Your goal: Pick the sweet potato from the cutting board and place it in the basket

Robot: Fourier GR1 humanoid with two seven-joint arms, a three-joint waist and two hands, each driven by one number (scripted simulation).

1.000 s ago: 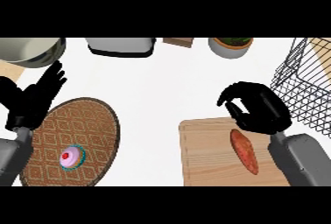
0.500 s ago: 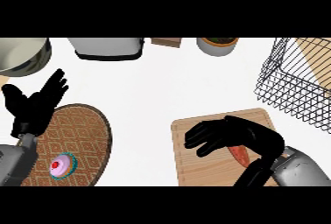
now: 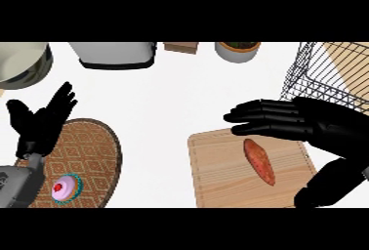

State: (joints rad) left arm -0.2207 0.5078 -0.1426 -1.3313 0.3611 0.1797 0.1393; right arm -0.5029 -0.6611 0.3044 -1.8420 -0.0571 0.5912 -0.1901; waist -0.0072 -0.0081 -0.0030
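**A:** In the head view, where does the sweet potato [image 3: 260,161] lie?

**B:** On the cutting board [image 3: 216,171], right of centre in the lower half of the frame. Its long axis runs from upper left to lower right, close to vertical in the picture, with the narrower tip pointing down.

**A:** And which hand is nearer?

**B:** The right hand [image 3: 306,122], by far. It comes in from the right edge and hangs over the board's top edge, so the sweet potato sits just below its fingers [image 3: 252,117], which point toward the left of the frame. The thumb shows lower down, at the board's right edge, and the sweet potato lies in the gap between thumb and fingers.

**A:** Are the fingers closed on anything?

**B:** No. They are stretched out and slightly spread, holding nothing, and I see no contact with the sweet potato. I judge the hand needs to drop and close across the short width of it.

**A:** The left hand [image 3: 39,122]?

**B:** It rests at the left edge, fingers up and spread, above a patterned round mat [image 3: 86,146], well apart from the board.

**A:** The basket [image 3: 324,73]?

**B:** A wire one in the upper right corner, beyond the right hand.
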